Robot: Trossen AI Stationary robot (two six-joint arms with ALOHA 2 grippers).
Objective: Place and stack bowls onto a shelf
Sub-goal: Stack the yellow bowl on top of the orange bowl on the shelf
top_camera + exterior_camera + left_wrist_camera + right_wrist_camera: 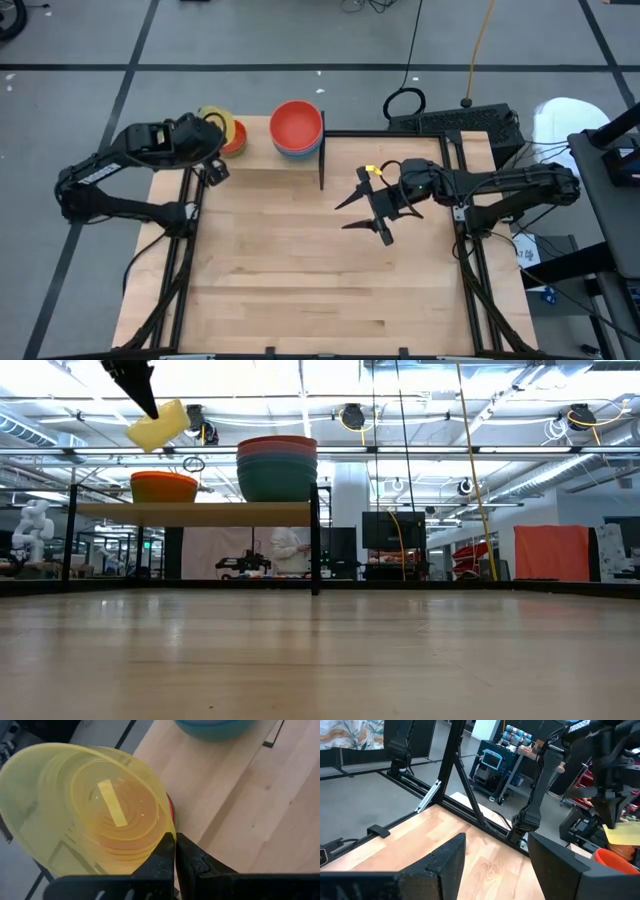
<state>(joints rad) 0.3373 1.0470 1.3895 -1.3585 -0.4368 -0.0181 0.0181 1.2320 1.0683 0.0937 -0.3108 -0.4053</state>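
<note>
My left gripper point(174, 845) is shut on a small yellow bowl point(85, 810) and holds it tilted in the air above an orange bowl point(163, 487). The orange bowl stands on the left end of the shelf point(200, 513). A stack of large bowls point(297, 128), red on top and teal at the bottom point(277, 480), stands on the shelf's right end by the black upright bar point(322, 160). My right gripper point(352, 210) hangs open over the table, right of the shelf. A green bowl shows under the orange bowl; purple bowls do not show. My left gripper pinches the yellow bowl's rim point(167, 827) between its two fingers, one inside the bowl and one outside. The bowl is lifted clear and tilted, its open side facing the wrist camera, above the orange bowl point(171, 810).
The shelf runs along the table's far edge point(265, 165). Bare wooden table top point(320, 290) lies in front of it, framed by black rails. A keyboard point(455, 122) and cables lie beyond the far right corner.
</note>
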